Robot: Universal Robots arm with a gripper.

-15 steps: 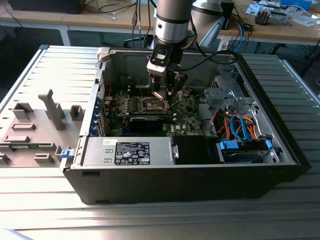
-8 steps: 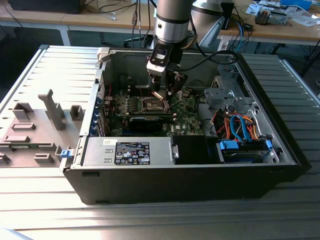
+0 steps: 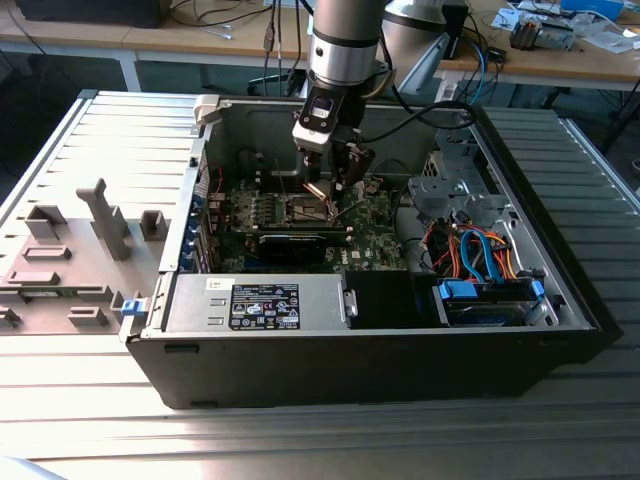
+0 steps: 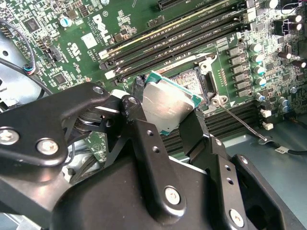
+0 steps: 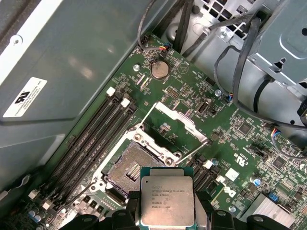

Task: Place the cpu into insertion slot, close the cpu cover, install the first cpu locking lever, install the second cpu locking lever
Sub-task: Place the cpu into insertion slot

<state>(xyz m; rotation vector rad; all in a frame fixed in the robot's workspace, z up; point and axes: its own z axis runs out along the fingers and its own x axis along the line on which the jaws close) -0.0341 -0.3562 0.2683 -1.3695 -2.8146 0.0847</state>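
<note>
My gripper (image 5: 167, 213) is shut on the cpu (image 5: 167, 196), one black finger on each side edge, the silver face showing in both wrist views. The cpu (image 4: 168, 103) hangs tilted just above and to one side of the insertion slot (image 5: 127, 170), whose dark centre lies bare. Beyond the slot, the cpu cover (image 5: 189, 125) stands flipped open. A thin locking lever (image 5: 194, 149) is raised beside the cover, and a lever rod (image 4: 240, 120) sticks out past the socket. In the exterior view the gripper (image 3: 328, 190) is down inside the open computer case over the green board.
Four long memory slots (image 5: 91, 143) run beside the socket. A grey case wall (image 5: 72, 62) rises close behind them. Cables and a metal drive cage (image 3: 460, 195) fill the case toward the exterior view's right; a power supply (image 3: 260, 300) lies along the front.
</note>
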